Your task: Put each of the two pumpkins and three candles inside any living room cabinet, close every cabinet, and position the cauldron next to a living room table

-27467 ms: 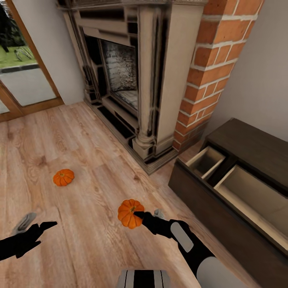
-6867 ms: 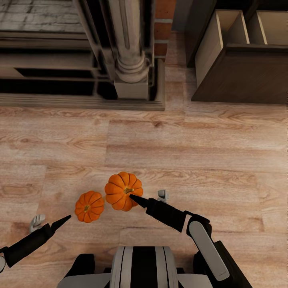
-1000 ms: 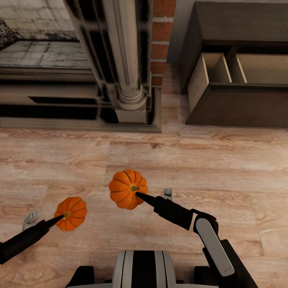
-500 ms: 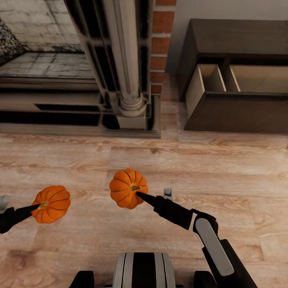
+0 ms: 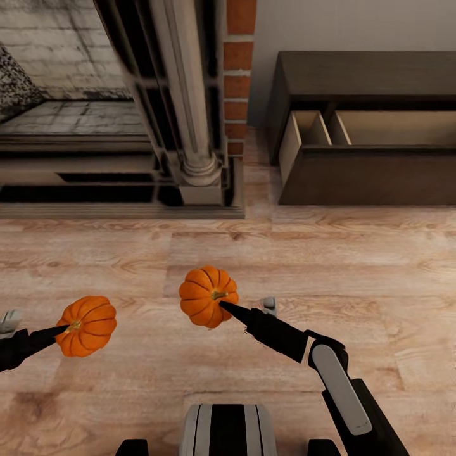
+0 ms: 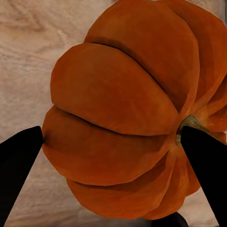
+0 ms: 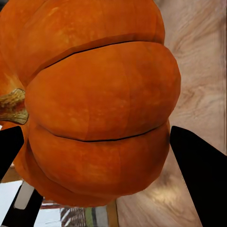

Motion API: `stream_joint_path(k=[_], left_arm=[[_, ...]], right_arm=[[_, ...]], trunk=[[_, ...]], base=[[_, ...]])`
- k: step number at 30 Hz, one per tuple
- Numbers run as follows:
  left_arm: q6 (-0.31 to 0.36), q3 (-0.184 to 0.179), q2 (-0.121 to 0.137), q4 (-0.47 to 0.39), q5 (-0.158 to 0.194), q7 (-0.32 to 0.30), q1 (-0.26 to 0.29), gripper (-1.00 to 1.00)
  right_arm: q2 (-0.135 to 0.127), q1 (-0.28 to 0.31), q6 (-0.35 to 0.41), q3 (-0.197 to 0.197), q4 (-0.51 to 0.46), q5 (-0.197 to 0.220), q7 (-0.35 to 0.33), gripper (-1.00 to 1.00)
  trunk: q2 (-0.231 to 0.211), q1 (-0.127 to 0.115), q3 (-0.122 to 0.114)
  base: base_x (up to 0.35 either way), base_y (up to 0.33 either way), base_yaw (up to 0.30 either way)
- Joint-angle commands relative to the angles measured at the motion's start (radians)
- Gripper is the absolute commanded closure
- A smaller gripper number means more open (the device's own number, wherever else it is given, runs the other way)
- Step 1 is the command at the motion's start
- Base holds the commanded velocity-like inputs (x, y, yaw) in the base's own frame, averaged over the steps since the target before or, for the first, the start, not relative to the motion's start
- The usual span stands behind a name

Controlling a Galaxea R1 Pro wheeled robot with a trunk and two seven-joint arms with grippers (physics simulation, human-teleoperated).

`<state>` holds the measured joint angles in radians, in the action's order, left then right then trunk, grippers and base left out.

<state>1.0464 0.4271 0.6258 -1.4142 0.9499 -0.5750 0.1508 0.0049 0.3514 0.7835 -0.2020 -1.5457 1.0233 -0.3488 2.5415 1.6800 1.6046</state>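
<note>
Two ribbed orange pumpkins hang above the wood floor, one in each gripper. My left gripper (image 5: pixel 60 329) is shut on the left pumpkin (image 5: pixel 87 325), whose body sits between the black fingers (image 6: pixel 19 156) in the left wrist view (image 6: pixel 123 123). My right gripper (image 5: pixel 223 307) is shut on the other pumpkin (image 5: pixel 206 295), which is pinched between the dark fingers (image 7: pixel 198 175) in the right wrist view (image 7: pixel 94 104). The dark brown cabinet (image 5: pixel 367 177) stands at the far right with one drawer pulled open, its pale inside split in two. No candles are in view.
A stone fireplace (image 5: pixel 95 126) with a column (image 5: pixel 190 114) and a brick pier (image 5: pixel 235 69) takes up the far left. Wood floor (image 5: pixel 316 266) lies between me and the cabinet. A grey wall (image 5: pixel 354 25) rises behind the cabinet.
The left pumpkin stays off the floor in my left gripper. The head view has shifted, so the cabinet and fireplace sit further left and lower. The right pumpkin stays held.
</note>
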Motion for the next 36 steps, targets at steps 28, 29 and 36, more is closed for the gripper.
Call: stream_joint_path(k=[28, 29, 36], left_arm=[[0.001, 0.001, -0.001, 0.003, 0.003, 0.0, 0.0, 1.0], [0.001, 0.001, -0.001, 0.004, 0.003, 0.0, 0.0, 1.0], [0.001, 0.002, -0.001, 0.015, -0.001, 0.002, 0.001, 1.0]], right_arm=[[0.0, 0.0, 0.004, 0.047, 0.029, 0.005, -0.007, 1.0], [0.0, 0.0, 0.004, 0.049, 0.031, 0.005, -0.007, 1.0], [0.001, 0.0, 0.002, 0.052, 0.038, 0.005, -0.006, 1.0]], trunk=[[-0.007, -0.013, -0.109], [-0.007, -0.013, -0.114], [-0.008, -0.016, -0.143]], base=[[-0.002, 0.0, -0.279], [0.0, 0.0, -0.28], [0.0, 0.0, -0.28]])
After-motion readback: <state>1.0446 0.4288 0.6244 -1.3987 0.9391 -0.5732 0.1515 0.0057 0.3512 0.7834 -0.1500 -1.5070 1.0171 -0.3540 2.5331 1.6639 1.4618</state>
